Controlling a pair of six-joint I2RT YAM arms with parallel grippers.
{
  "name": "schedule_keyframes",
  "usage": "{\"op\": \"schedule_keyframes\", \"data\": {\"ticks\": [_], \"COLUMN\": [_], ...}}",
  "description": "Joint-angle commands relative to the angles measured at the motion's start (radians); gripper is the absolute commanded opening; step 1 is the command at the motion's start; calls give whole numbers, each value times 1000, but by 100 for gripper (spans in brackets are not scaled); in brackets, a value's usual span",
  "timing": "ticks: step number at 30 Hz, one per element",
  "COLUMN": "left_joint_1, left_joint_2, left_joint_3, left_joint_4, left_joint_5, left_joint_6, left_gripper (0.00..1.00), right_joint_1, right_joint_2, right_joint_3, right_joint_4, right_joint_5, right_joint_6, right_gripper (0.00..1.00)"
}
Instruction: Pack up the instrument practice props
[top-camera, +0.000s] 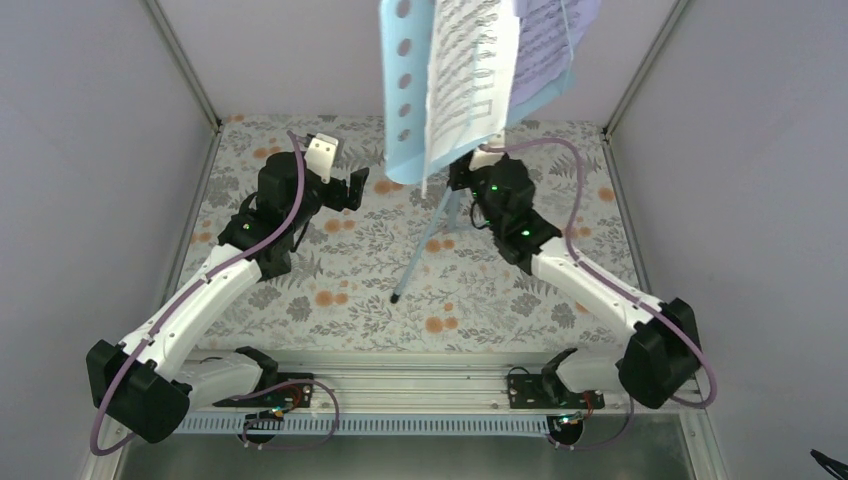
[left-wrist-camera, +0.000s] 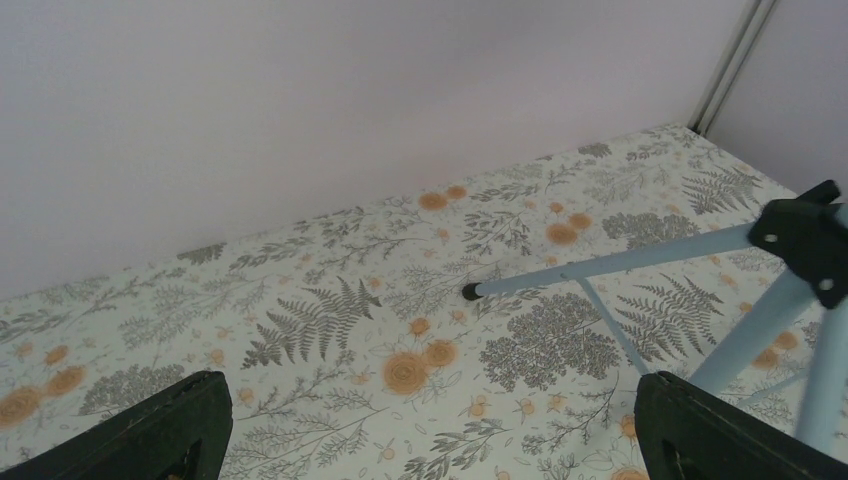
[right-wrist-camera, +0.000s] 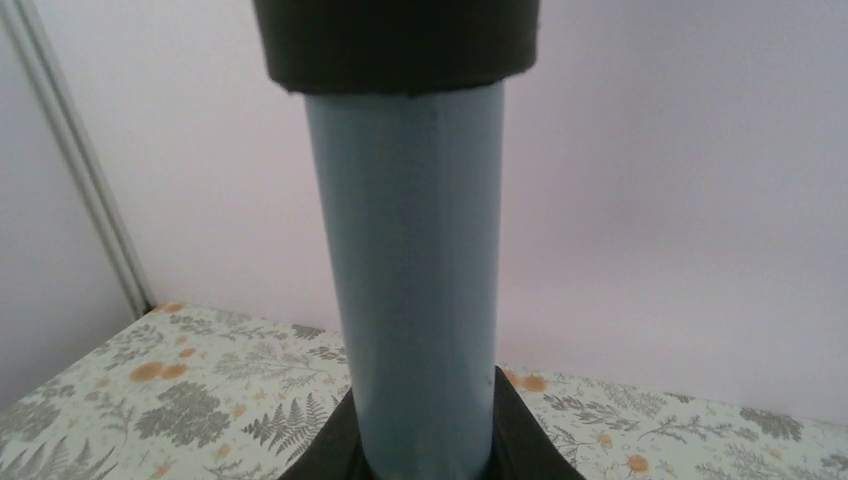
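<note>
The left claw (top-camera: 352, 187) stood wide open with nothing between its matte black fingers (left-wrist-camera: 160, 432). It hung over the table (top-camera: 330, 275), whose cloth was printed with grey ferns and orange flowers. The music stand (top-camera: 400, 100) rose to the right of this claw, near it but not touching. In the left wrist view, one slim pale blue tube leg ran ahead of the open jaws and ended on the cloth in a small black foot (left-wrist-camera: 470, 291). The black hub (left-wrist-camera: 806, 240) where the legs met sat off beyond the right finger. The stand's tray was a flat, light blue panel dotted with round holes, tilted and high above both claws. A white sheet of printed music (top-camera: 470, 80) leaned on the tray, and a lavender sheet (top-camera: 545, 40) lay behind it, further right. The right claw (top-camera: 472, 170) was closed on the stand's upright pole (right-wrist-camera: 415, 270), just below the tray. In its own camera the smooth, round blue tube filled the space between the jaws, with the black fingers (right-wrist-camera: 525, 440) pressed against either side. A black collar (right-wrist-camera: 400, 40) capped the tube above the grip.
</note>
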Motion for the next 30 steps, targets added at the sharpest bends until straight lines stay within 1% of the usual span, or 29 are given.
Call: {"op": "schedule_keyframes", "data": {"ticks": [1, 2, 4, 7, 10, 11, 13, 14, 15, 16, 18, 19, 21, 23, 25, 27, 30], "left_joint_1": [1, 1, 1, 1, 2, 1, 2, 2, 1, 1, 1, 1, 2, 1, 1, 1, 1], "left_joint_2": [-4, -4, -5, -11, -13, -12, -13, -13, -13, -14, -15, -15, -13, -12, -11, -12, -13], "left_joint_3": [-3, -2, -4, -3, -3, -3, -2, -1, 0, -1, -3, -3, -5, -5, -4, -4, -6], "left_joint_4": [14, 14, 13, 11, 13, 12, 11, 10, 10, 10, 12, 12, 13, 13, 14, 14, 14], "left_joint_5": [-2, -2, -6, -10, -11, -11, -10, -10, -9, -9, -7, -5, -5, -5, -6, -8, -13], "left_joint_6": [-2, -2, 0, 2, 2, 4, 4, 3, 3, 2, 2, 2, 1, 1, 1, 1, 3], "left_gripper": [100, 100, 100, 100, 100, 100, 100, 100, 100, 100, 100, 100, 100, 100, 100, 100, 100], "right_joint_1": [128, 158, 195, 208, 207, 207, 207, 207, 206, 205, 203, 197, 160, 79, -9, -106, -221], "right_joint_2": [119, 155, 222, 289, 304, 303, 287, 273, 251, 225, 159, 123, 44, -22, -72, -102, -59], "right_joint_3": [134, 175, 255, 317, 319, 315, 278, 251, 212, 170, 67, 6, -104, -192, -278, -351, -337], "right_joint_4": [7, -11, -49, -66, -56, -52, -23, -3, 22, 47, 102, 128, 143, 131, 141, 169, 138], "right_joint_5": [345, 424, 494, 482, 436, 415, 376, 354, 332, 307, 231, 182, 56, -150, -301, -487, -742], "right_joint_6": [299, 309, 335, 380, 386, 373, 317, 284, 248, 209, 105, 70, 41, 44, 61, 55, 30], "right_gripper": [4, 4, 4, 4, 4, 12, 53, 70, 81, 88, 98, 100, 100, 100, 100, 100, 100]}}
